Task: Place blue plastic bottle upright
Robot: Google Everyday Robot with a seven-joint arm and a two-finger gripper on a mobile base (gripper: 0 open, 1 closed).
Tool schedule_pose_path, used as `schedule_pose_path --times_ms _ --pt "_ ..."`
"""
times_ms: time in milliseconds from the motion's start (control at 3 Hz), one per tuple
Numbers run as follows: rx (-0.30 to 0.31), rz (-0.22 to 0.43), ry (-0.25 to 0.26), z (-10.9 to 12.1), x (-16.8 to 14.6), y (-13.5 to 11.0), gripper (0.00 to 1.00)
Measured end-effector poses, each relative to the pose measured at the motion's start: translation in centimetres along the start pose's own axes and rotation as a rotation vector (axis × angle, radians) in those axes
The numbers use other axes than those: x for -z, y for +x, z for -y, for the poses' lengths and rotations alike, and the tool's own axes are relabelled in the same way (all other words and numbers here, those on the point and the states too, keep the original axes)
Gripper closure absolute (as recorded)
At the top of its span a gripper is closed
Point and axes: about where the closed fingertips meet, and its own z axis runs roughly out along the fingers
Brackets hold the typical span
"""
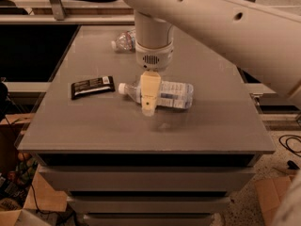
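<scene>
The blue plastic bottle [171, 94] lies on its side near the middle of the grey table [141, 131]. Its white cap points left and its pale label faces up. My gripper [149, 102] hangs straight down from the arm and sits over the bottle's shoulder, just right of the cap. It covers part of the bottle's neck end. The bottle rests on the table and is not lifted.
A black flat packet [92, 86] lies left of the bottle's cap. A smaller ribbed clear bottle [123, 41] lies at the back of the table, partly behind my arm. The table's front edge is well in front of the gripper.
</scene>
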Motion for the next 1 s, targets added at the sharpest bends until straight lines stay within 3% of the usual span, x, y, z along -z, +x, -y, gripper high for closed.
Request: schedule_pose_path --times_ms 333,1000 --pt "-0.013 -0.019 -0.010 0.23 -0.68 -1.45 0.15" --pt "-0.011 -0.006 -0.007 0.54 -0.17 -2.41 0.61"
